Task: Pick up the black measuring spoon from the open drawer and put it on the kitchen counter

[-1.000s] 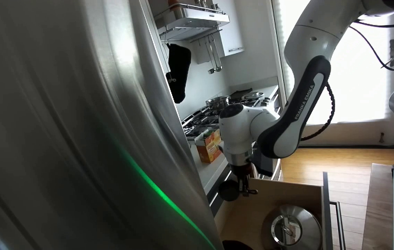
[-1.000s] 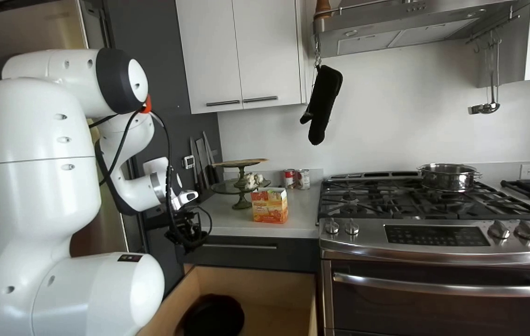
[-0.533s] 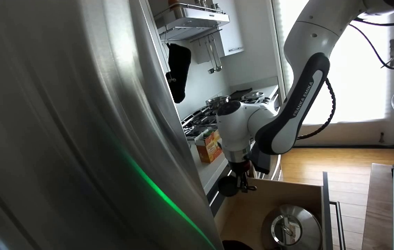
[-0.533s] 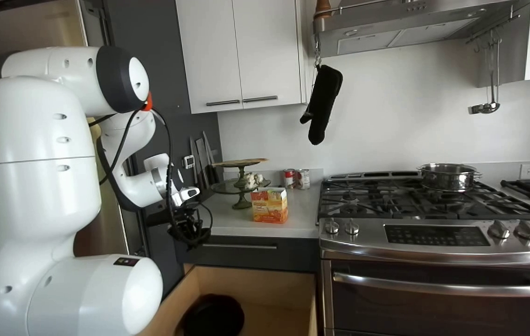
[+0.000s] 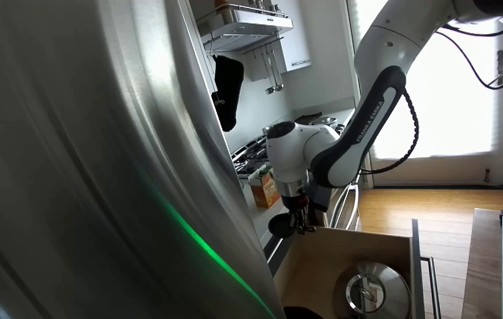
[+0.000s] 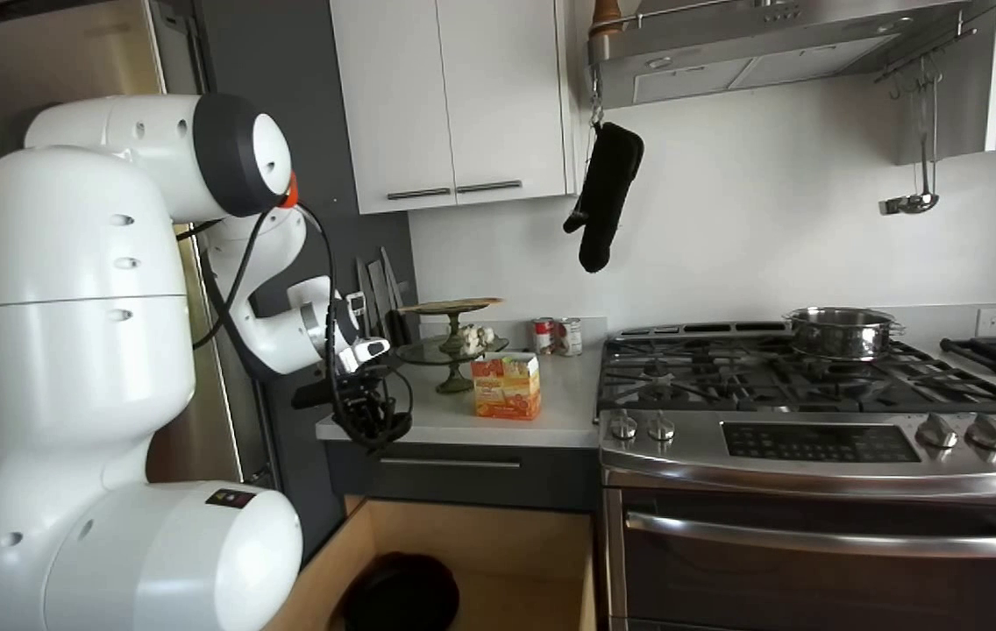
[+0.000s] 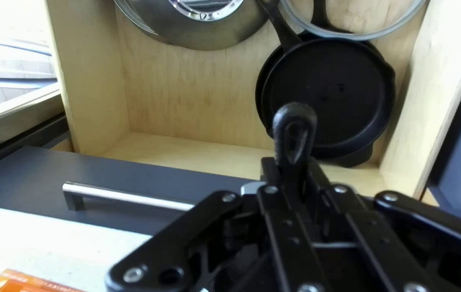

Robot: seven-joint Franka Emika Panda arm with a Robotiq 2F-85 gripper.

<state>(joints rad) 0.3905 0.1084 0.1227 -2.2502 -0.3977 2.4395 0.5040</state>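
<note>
Jaws pinched together on its looped handle (image 7: pixel 295 108), you hold the black measuring spoon (image 7: pixel 294 172), the drawer (image 7: pixel 190 97) beyond in the wrist view. In an exterior view, the round bowl (image 5: pixel 281 226) juts out beside the jaws, likely left free for landing. In an exterior view, spoon and jaws merge darkly near the counter (image 6: pixel 568 386), where bare space beside the orange box (image 6: pixel 507 387) probably suits placing.

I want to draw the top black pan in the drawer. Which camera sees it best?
The wrist view: it looks down into the pan, showing most of its round inside. In both exterior views, the picture's bottom cuts it off, leaving only a dark shape.
</note>
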